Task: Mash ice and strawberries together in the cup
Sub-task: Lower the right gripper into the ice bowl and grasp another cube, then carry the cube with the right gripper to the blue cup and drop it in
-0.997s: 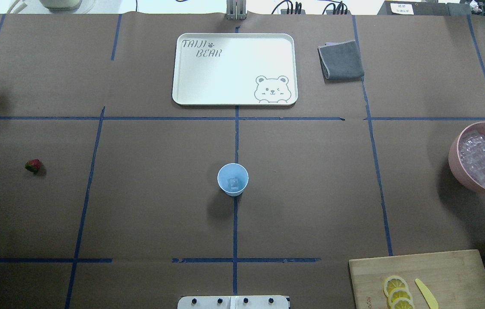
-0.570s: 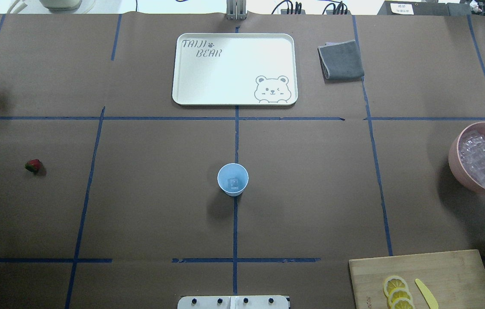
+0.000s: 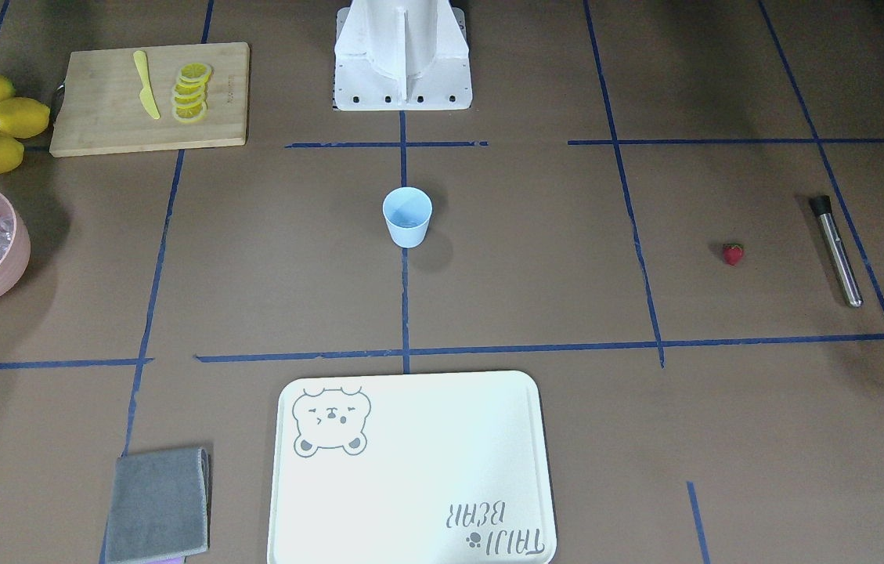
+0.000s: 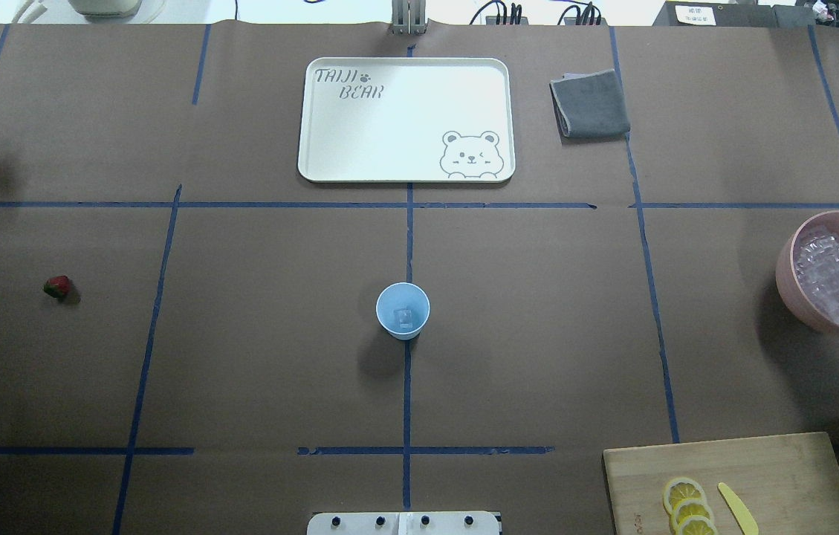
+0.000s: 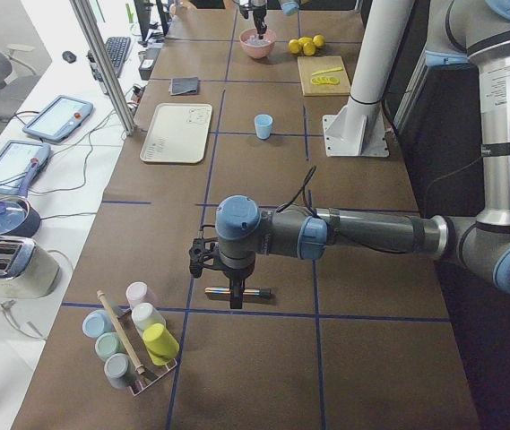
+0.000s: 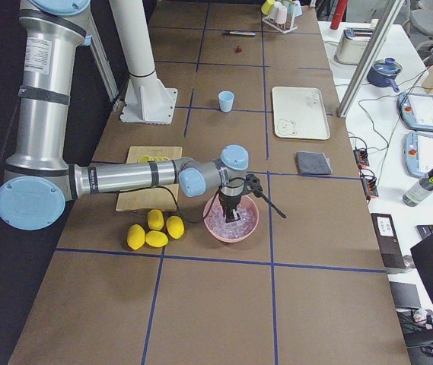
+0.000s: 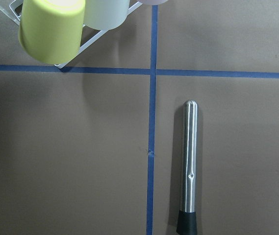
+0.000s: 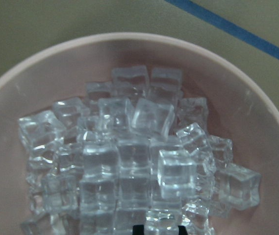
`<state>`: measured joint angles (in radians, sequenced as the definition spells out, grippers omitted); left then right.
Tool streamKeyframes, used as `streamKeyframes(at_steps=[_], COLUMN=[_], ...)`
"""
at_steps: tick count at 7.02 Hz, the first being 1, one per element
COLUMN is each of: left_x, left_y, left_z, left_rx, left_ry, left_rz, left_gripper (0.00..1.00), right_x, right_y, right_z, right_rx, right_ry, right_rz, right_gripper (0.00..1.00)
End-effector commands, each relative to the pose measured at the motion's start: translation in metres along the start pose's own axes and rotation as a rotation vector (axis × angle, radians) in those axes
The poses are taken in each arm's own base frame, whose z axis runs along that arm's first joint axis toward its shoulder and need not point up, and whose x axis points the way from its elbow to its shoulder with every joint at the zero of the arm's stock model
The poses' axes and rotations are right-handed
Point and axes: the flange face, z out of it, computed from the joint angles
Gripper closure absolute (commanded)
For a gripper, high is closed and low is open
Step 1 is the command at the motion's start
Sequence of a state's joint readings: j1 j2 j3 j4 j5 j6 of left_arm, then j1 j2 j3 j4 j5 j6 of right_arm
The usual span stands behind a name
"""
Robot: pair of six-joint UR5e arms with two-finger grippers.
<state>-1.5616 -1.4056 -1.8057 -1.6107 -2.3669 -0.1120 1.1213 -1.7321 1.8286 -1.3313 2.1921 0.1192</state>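
Our right gripper hangs low over the ice heaped in the pink bowl. Its two fingertips are slightly apart and, as far as we can see, clamp an ice cube. We judge the cubes hard, light, wet and slick, so we take one top cube across two flat faces. The cup stands well apart at mid-table with one cube inside. The strawberry lies far off on the left, near the left gripper, whose opening we cannot tell.
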Motion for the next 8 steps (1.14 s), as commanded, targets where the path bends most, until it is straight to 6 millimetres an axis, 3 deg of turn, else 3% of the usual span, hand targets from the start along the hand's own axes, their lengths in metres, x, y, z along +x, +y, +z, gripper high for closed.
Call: streamKeyframes(at_steps=[1,2,3,4,5,6,8], left_x=[-0.003,-0.003,-0.003,-0.003,-0.003,-0.003,-0.003], left_y=[0.004,0.005,0.005,0.005,0.005,0.005,0.005], left_z=[0.002,0.002,0.002,0.002,0.002,0.002,0.002], left_rx=[-0.005,-0.005,-0.005,-0.005,-0.005,-0.005,-0.005], left_ry=[-0.001,-0.001,-0.001,-0.001,-0.001,-0.001,-0.001], left_rz=[-0.005,-0.005,-0.005,-0.005,-0.005,-0.005,-0.005], left_gripper=[0.00,0.00,0.00,0.00,0.00,0.00,0.00], right_x=[-0.040,-0.063,-0.099,-0.157,-0.230,-0.310,-0.451], right_y=[-0.011,-0.019,-0.042,-0.072,-0.109,-0.132,-0.172], right_z=[-0.046,-0.066,-0.087,-0.101,-0.109,-0.106,-0.082], right_rx=[0.057,0.079,0.100,0.102,0.083,0.065,0.123], right_ry=[-0.065,-0.136,-0.211,-0.273,-0.342,-0.378,-0.376], right_rz=[0.053,0.149,0.240,0.314,0.416,0.507,0.628], right_gripper=[1.00,0.99,0.99,0.98,0.98,0.97,0.97])
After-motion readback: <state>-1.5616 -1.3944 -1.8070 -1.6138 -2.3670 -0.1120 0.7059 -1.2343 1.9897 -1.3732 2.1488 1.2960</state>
